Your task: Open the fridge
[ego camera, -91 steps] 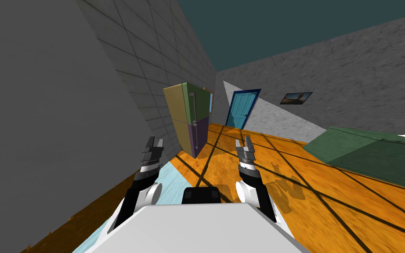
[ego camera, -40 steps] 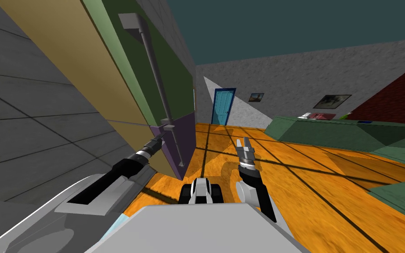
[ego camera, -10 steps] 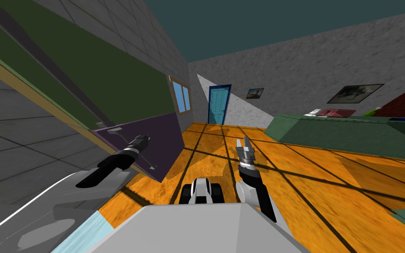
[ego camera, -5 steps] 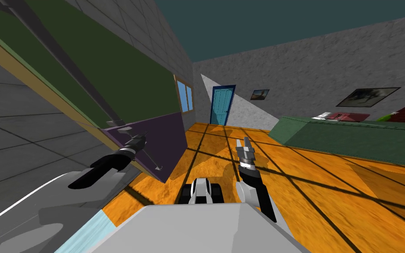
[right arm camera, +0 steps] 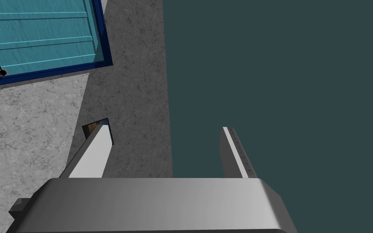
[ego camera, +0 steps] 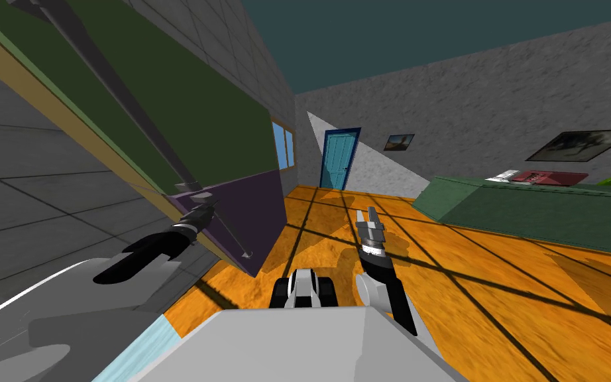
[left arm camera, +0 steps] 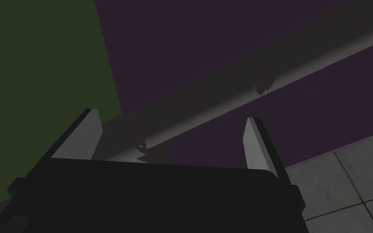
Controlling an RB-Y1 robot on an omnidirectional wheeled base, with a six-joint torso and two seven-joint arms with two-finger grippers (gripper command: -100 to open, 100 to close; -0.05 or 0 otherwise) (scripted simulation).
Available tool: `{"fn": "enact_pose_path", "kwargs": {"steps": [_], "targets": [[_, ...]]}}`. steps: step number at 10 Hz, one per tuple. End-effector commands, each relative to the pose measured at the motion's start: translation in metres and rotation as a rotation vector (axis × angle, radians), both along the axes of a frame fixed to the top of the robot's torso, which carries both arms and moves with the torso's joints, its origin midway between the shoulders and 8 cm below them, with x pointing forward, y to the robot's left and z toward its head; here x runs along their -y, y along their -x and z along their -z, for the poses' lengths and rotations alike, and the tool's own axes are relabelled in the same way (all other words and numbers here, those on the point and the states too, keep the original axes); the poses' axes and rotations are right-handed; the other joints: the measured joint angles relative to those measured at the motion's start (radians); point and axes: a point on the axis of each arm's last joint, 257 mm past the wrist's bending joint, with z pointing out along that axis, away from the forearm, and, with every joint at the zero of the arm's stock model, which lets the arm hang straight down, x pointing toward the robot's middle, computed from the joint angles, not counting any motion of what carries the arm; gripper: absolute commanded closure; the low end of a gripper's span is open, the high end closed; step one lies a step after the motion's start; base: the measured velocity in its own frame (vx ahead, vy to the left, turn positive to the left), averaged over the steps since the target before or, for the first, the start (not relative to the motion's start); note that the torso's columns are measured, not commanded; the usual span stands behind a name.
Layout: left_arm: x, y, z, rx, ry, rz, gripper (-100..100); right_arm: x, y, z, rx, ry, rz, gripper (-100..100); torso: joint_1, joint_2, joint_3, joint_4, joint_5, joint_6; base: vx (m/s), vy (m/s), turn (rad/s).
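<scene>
The fridge stands close on my left, with a dark green upper door (ego camera: 185, 99) and a purple lower door (ego camera: 254, 205), each bearing a long grey bar handle. My left gripper (ego camera: 201, 211) is at the top end of the lower handle (ego camera: 228, 232). In the left wrist view that handle bar (left arm camera: 222, 105) runs across between the spread fingers of the left gripper (left arm camera: 172, 115), close to the dark body; the fingers do not press it. Both doors look flush with each other. My right gripper (ego camera: 367, 213) is held up in front of my chest, open and empty (right arm camera: 165, 126).
A grey tiled wall (ego camera: 32, 199) lies behind the fridge on the left. Orange floor (ego camera: 430, 265) spreads to the right, with a green counter (ego camera: 536, 205) along its far side. A blue door (ego camera: 338, 159) and a window (ego camera: 283, 144) are on the far walls.
The whole head view has swung over the last second, so I have turned. The left gripper has stayed at the top of the lower handle; the right arm is unmoved.
</scene>
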Motion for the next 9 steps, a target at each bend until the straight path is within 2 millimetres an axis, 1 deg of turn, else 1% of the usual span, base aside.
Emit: {"fn": "enact_pose_path", "kwargs": {"steps": [1,3,5,6,7,8,9], "targets": [[0.006,0.006,-0.015,-0.006,-0.034,0.002,-100,0.0,0.0,0.0,0.0,0.0,0.0,0,0.002,-0.002,-0.001,0.0,0.0,0.0,0.065,0.143,0.044],[0.02,0.008,-0.026,0.01,-0.047,0.028,-100,0.0,0.0,0.0,0.0,0.0,0.0,0,0.0,0.002,0.001,0.001,0.0,0.0,0.016,0.068,0.014],[0.036,0.01,-0.037,0.031,-0.058,0.058,-100,0.0,0.0,0.0,0.0,0.0,0.0,0,-0.001,0.002,0.001,0.001,0.0,0.0,0.003,0.023,0.011],[0.041,0.01,-0.041,0.037,-0.061,0.068,-100,0.0,0.0,0.0,0.0,0.0,0.0,0,-0.001,0.001,0.001,0.0,0.0,0.0,0.001,0.009,0.007],[0.036,0.01,-0.037,0.031,-0.059,0.06,-100,0.0,0.0,0.0,0.0,0.0,0.0,0,-0.001,0.001,0.0,0.0,-0.001,0.001,0.0,0.0,0.0],[0.037,0.01,-0.037,0.032,-0.059,0.061,-100,0.0,0.0,0.0,0.0,0.0,0.0,0,-0.001,0.001,0.0,0.0,0.0,0.0,0.0,0.0,0.0],[0.037,0.01,-0.037,0.032,-0.059,0.06,100,0.0,0.0,0.0,0.0,0.0,0.0,0,0.0,0.001,0.0,0.0,0.0,0.0,-0.004,-0.001,0.019]]}}
